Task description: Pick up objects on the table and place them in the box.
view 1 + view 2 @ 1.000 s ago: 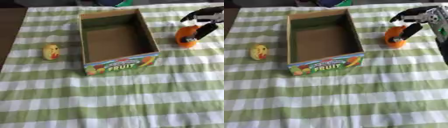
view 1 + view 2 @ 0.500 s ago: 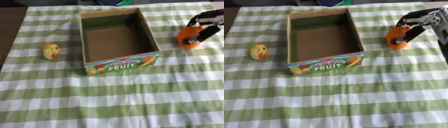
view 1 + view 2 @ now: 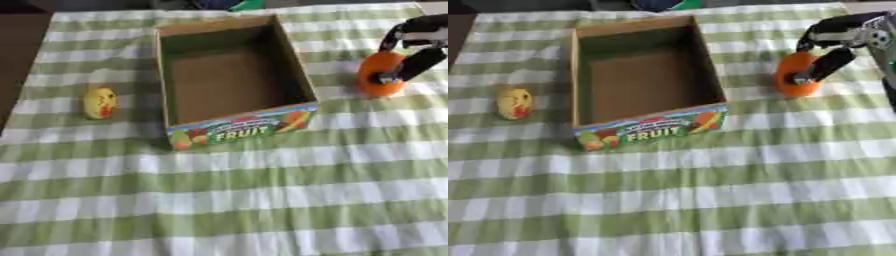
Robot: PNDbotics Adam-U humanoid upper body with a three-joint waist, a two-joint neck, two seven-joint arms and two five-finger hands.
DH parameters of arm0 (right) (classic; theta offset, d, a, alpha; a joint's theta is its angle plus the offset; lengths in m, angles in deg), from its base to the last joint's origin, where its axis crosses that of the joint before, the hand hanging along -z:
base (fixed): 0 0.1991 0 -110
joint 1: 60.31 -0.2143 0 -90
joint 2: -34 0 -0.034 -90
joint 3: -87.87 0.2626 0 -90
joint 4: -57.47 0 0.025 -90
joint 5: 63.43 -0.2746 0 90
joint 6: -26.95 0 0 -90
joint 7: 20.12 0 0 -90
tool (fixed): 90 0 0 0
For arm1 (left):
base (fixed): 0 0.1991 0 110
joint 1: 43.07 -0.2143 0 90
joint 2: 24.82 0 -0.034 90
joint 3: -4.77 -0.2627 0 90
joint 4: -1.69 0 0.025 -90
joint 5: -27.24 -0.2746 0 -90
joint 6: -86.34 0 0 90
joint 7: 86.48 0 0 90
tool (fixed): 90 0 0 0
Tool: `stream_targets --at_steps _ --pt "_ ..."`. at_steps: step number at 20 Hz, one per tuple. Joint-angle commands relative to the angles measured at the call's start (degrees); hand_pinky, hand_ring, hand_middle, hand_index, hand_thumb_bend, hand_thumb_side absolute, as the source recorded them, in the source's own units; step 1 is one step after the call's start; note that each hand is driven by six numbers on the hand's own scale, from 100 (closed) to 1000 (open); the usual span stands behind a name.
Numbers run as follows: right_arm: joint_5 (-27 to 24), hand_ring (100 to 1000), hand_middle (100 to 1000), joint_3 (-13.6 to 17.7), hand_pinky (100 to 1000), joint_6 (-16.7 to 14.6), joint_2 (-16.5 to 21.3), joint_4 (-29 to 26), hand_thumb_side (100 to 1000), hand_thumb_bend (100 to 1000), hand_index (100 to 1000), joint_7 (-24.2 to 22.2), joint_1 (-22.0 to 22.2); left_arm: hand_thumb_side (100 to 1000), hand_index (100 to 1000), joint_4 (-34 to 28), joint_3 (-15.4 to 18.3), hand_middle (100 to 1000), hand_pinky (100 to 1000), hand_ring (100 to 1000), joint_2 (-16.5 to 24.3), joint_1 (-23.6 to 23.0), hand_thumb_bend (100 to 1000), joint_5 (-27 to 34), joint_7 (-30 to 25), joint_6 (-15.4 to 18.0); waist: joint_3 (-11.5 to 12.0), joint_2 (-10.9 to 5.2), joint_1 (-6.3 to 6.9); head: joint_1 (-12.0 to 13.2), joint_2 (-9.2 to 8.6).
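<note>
Right hand [image 3: 833, 47] is on the round orange fruit-like object [image 3: 794, 74], dark fingers and thumb curled down around its right side and top, so it is grasping it. The orange piece sits to the right of the open cardboard box with the printed "FRUIT" label [image 3: 236, 127], close to it but apart, over the green-and-white checked cloth on the bench [image 3: 262, 200]. It looks smooth and rounded, probably a light, stiff toy fruit, so I'd judge it could slip or roll out of a pinch; wrapping it across its widest part, as the fingers do now, seems the sensible hold. Whether it is lifted clear of the cloth, I cannot tell. Compared with a second ago, the hand has closed in lower over the orange piece, and the piece sits slightly further right, away from the box. Over on the left, the small yellow rounded toy with a red mark [image 3: 100, 102] lies untouched and unmoved. The box is empty. No left hand shows.
</note>
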Motion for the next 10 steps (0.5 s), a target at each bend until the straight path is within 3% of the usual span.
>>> stream_targets --at_steps 1,5,10 --pt "-1.58 810 609 0.02 749 -0.02 2.82 -1.93 588 278 672 0.04 -0.51 937 804 -1.11 0.09 686 616 625 0.53 0.24 100 -0.13 -0.02 -0.19 -0.11 -0.94 0.03 0.14 -0.41" --pt "-5.02 784 592 -0.12 741 -0.48 3.48 -2.80 418 100 672 -1.72 0.31 936 802 -1.11 0.12 684 616 623 0.50 0.27 100 -0.17 -0.04 -0.17 -0.14 -0.89 0.03 0.18 -0.41" --pt "-9.00 763 588 -0.58 727 -0.04 4.39 -3.42 215 100 682 -3.58 1.25 935 801 -1.11 0.15 680 615 621 0.49 0.36 100 -0.16 -0.04 -0.20 -0.30 -0.89 0.06 0.26 -0.48"
